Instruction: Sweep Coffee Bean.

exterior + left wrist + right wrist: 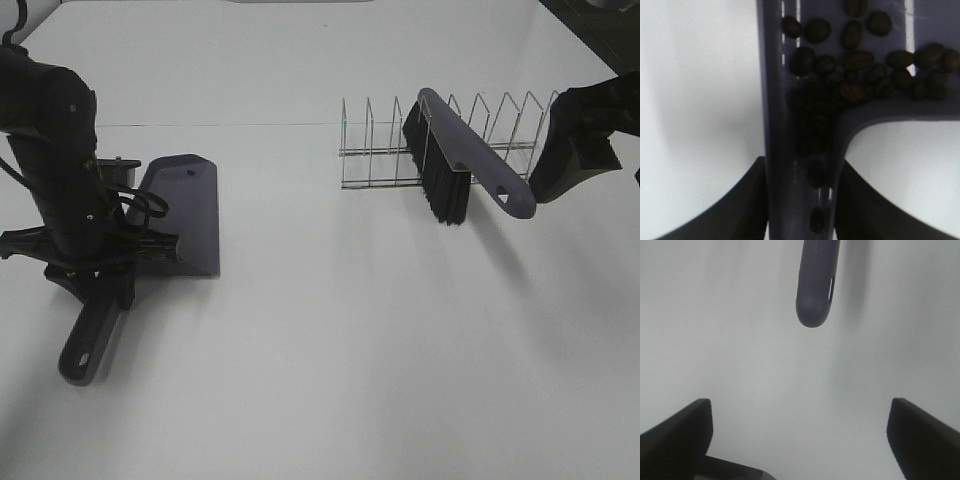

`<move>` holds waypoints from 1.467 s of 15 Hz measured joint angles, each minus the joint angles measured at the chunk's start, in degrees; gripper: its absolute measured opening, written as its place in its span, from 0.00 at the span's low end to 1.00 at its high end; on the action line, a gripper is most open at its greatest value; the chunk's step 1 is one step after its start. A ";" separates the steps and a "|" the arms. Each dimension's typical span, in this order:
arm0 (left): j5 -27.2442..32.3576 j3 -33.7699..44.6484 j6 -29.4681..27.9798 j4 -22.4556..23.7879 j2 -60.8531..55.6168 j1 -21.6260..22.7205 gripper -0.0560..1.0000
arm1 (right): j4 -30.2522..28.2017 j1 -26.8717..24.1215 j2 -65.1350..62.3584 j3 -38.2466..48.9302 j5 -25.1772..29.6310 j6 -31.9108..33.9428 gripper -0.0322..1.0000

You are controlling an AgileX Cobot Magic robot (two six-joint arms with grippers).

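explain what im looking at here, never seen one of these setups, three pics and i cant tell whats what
This is a two-armed robot at a white table. The wide picture comes from a camera mounted high above. The other two come from small cameras on each arm's wrist, looking out past the fingers.

In the wide picture, the left gripper is shut on the handle of a purple-grey dustpan. Its wrist camera looks into the pan, where the coffee beans lie heaped at the back, some down in the handle's channel.

The brush rests against a wire rack, its handle sticking out towards the right gripper. That gripper is open and holds nothing; its wrist camera shows the handle's tip just ahead of the two dark fingers.
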 joint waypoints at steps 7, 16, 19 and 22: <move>-0.80 -0.06 -0.17 -0.17 0.00 0.00 0.37 | 0.00 0.00 0.00 0.00 -0.06 -0.06 0.89; 2.06 -0.06 0.06 0.97 -2.69 0.00 0.74 | 0.46 0.00 0.00 0.00 -0.06 -0.11 0.89; 3.90 -0.06 2.92 1.49 -9.45 0.00 0.74 | 0.46 0.00 0.00 0.00 -0.06 -1.32 0.89; 4.64 -0.06 6.42 1.55 -16.96 0.00 0.74 | 0.46 0.00 0.00 0.00 -0.17 -2.81 0.89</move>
